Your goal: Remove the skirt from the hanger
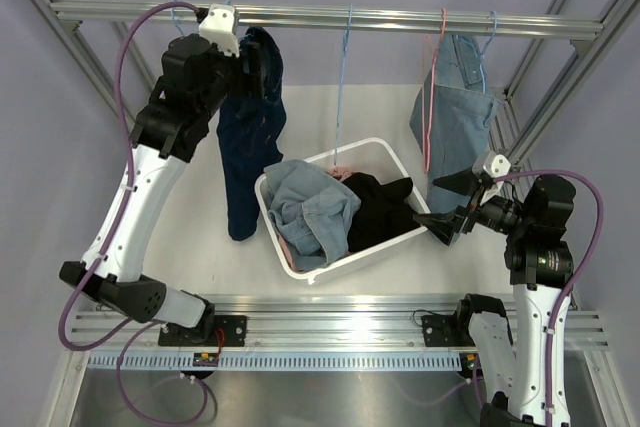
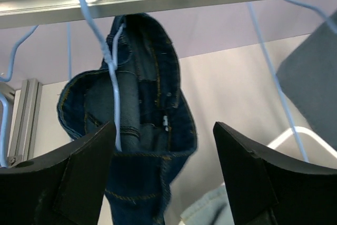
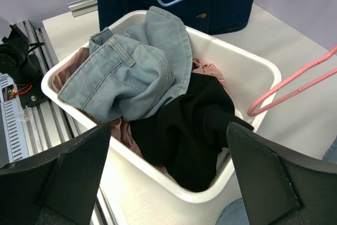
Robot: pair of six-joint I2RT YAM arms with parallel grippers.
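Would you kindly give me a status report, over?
Left gripper open, up at the rail. Right gripper open by the basket. Dark denim skirt on its blue hanger, not yet gripped. Nothing in the way.

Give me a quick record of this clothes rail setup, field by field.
rail: dark denim garment on blue hanger at left; lighter denim garment at right
left gripper: open, raised at the dark denim garment
right gripper: open, beside the white basket
basket contents: light denim piece, black garment, pink cloth
task status: dark denim garment not yet off hanger
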